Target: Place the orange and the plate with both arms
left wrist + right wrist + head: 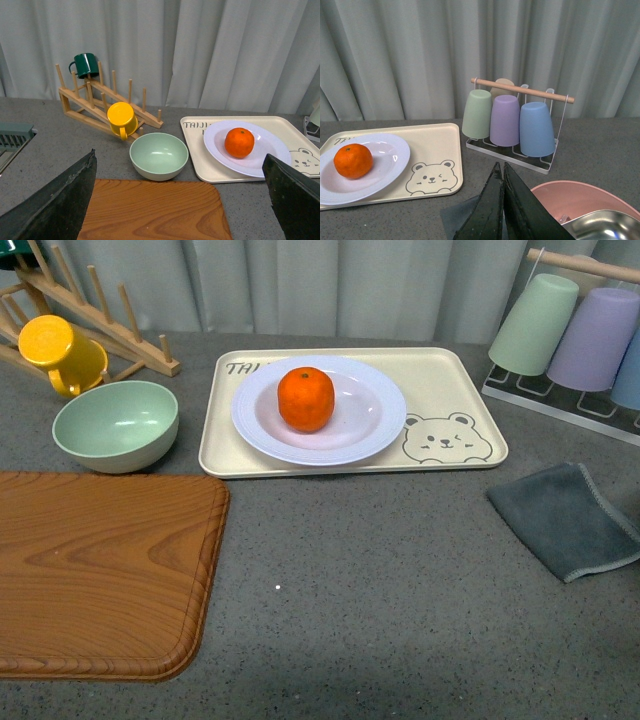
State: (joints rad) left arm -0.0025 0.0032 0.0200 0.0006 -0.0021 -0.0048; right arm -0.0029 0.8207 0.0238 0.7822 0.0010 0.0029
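Observation:
The orange (305, 398) sits in the middle of the white deep plate (365, 430), which rests on the beige bear tray (455, 390). Both also show in the left wrist view, orange (239, 142) on plate (270, 145), and in the right wrist view, orange (353, 160) on plate (390, 155). Only the tip of my right gripper shows in the front view. My left gripper (180, 200) is open and empty above the wooden board, short of the tray. My right gripper (501, 175) is shut and empty above the grey cloth, to the right of the tray.
A wooden cutting board (95, 570) lies front left. A pale green bowl (115, 425) and a yellow mug (60, 352) on a wooden rack (110, 320) stand at the back left. A grey cloth (570, 518) and a cup rack (575, 335) are at the right. A pink bowl (580, 200) holds a steel one (607, 225).

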